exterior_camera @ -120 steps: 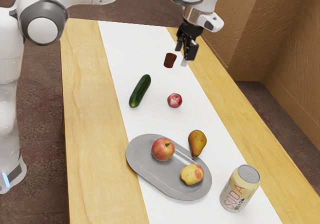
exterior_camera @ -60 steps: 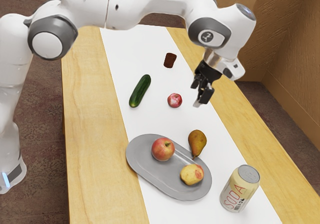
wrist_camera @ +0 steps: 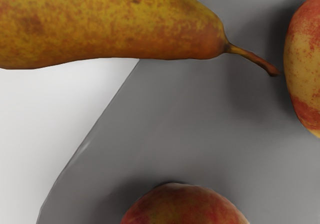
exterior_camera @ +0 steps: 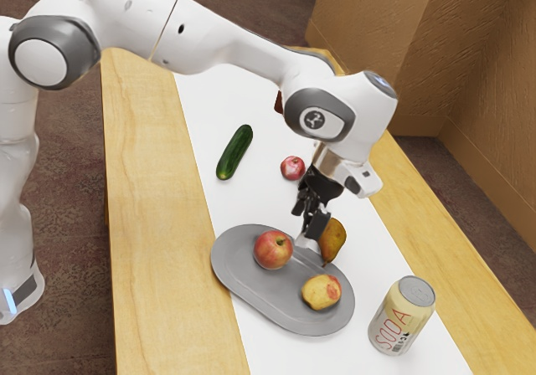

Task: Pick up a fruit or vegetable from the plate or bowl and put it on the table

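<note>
My gripper [exterior_camera: 306, 228] is low over the plate's far edge in the exterior view, between the red apple and the pear, its two fingers apart. The grey oval plate [exterior_camera: 261, 296] holds the red apple [exterior_camera: 273, 250] and a yellow-and-red fruit [exterior_camera: 322, 293]. The brown pear [exterior_camera: 333, 239] lies at the plate's edge, partly behind the gripper. In the wrist view the pear [wrist_camera: 110, 21] points its stem at the yellow-and-red fruit [wrist_camera: 306, 66]; the apple [wrist_camera: 184, 206] and bare plate [wrist_camera: 165, 119] are also in sight.
A soda can [exterior_camera: 402, 315] stands beside the plate toward the exterior view's right. Farther up the table lie a cucumber [exterior_camera: 234, 151], a small red fruit [exterior_camera: 292, 168] and a dark brown object [exterior_camera: 279, 101], partly behind the arm.
My hand has come down the table from its far end and lowered to the plate, beside the pear. The fruits, plate and can have stayed where they were.
</note>
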Controlling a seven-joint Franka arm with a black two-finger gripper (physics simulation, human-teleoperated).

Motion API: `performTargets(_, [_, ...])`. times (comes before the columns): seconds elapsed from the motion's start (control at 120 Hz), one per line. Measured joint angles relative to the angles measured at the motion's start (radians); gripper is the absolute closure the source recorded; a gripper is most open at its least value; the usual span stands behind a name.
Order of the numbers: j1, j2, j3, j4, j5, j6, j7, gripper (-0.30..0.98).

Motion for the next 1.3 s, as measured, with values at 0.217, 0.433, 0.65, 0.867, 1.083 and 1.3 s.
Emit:
performTargets(0.217, [-0.010,-0.003,0.008,-0.065,-0.029,0.058,0.015,0.00])
performTargets(0.433, [-0.015,-0.002,-0.015,-0.072,-0.041,0.096,0.026,0.00])
performTargets(0.65, [-0.011,0.008,-0.019,-0.086,-0.043,0.120,0.034,0.00])
performTargets(0.867, [-0.005,-0.049,-0.014,-0.155,-0.043,0.128,0.039,0.00])
performTargets(1.083, [-0.013,-0.069,-0.019,-0.202,-0.054,0.139,0.043,0.00])
performTargets(1.3, [-0.005,-0.068,-0.018,-0.239,-0.072,0.151,0.045,0.00])
